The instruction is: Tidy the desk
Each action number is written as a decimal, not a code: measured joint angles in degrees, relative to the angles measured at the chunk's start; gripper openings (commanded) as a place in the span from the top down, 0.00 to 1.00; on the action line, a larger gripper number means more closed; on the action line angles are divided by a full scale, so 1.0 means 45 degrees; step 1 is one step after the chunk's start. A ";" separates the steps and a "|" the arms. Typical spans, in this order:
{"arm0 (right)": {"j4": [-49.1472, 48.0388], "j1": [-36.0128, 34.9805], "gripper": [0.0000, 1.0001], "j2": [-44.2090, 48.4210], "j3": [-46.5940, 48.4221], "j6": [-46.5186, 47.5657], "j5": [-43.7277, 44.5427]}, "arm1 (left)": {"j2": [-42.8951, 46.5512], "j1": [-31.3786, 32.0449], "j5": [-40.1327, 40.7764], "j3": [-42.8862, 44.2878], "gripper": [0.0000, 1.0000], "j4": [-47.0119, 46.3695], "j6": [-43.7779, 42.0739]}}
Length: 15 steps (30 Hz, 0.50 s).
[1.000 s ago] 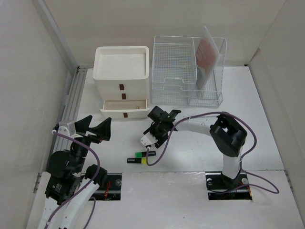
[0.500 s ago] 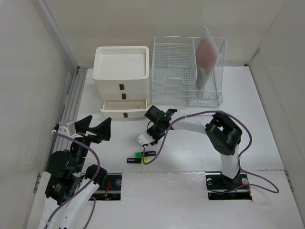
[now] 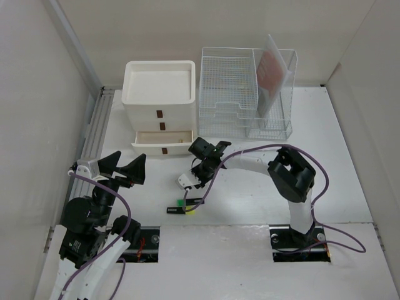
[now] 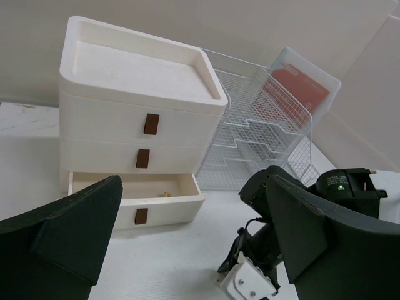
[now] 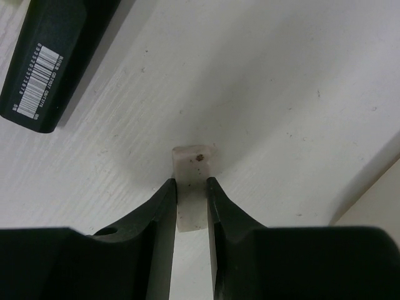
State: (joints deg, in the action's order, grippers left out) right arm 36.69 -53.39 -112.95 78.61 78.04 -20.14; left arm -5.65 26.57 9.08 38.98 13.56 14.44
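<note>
So the desk [image 3: 350, 156] is the big matte white top filling the floor of the beige-walled booth, stretching away from the two arm bases at the near edge. Taking its middle as the dial in the overhead view, the right gripper [image 5: 191, 187] is down at roughly 8 o'clock, not far from centre. Its fingers [image 5: 156, 212] are pinched onto a small off-white block [image 5: 195, 159] with a dark speck on it, and the block sits on the tabletop. From the wrist cam one finger is touching each side of it, so that's a proper clamp. A dark pen with a barcode label [image 5: 44, 69] lies just off at that camera's 10 o'clock, not touching the block. From above there are two dark pens down toward 7 o'clock, one with a green bit and one with a yellow bit showing. The left gripper [image 3: 128, 164] hangs out at 9 o'clock, well apart from all that, with its jaws spread wide and nothing between them. Further out, a white three-drawer box [image 3: 159, 106] stands at about 10 to 11 o'clock with its bottom drawer [image 4: 134, 187] pulled open. A wire mesh tray rack [image 3: 228, 94] is right beside it at 12. A wire file holder at 1 has a clear folder [image 3: 275, 69] in it, with something reddish inside.
</note>
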 measured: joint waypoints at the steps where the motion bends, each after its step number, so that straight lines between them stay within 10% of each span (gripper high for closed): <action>1: -0.0024 0.0000 0.89 0.0019 0.0000 -0.0194 0.0005 | 0.0000 0.0000 0.0000 0.0000 0.00 0.0000 0.0000; 15: -0.1195 -0.0005 0.86 0.0627 0.1039 -0.2798 0.1030 | 0.0000 0.0000 0.0000 0.0000 0.00 -0.0005 0.0000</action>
State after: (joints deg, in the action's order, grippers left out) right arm 31.31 -53.41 -110.13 83.29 65.45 -15.51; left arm -5.65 26.57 9.08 38.98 13.54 14.44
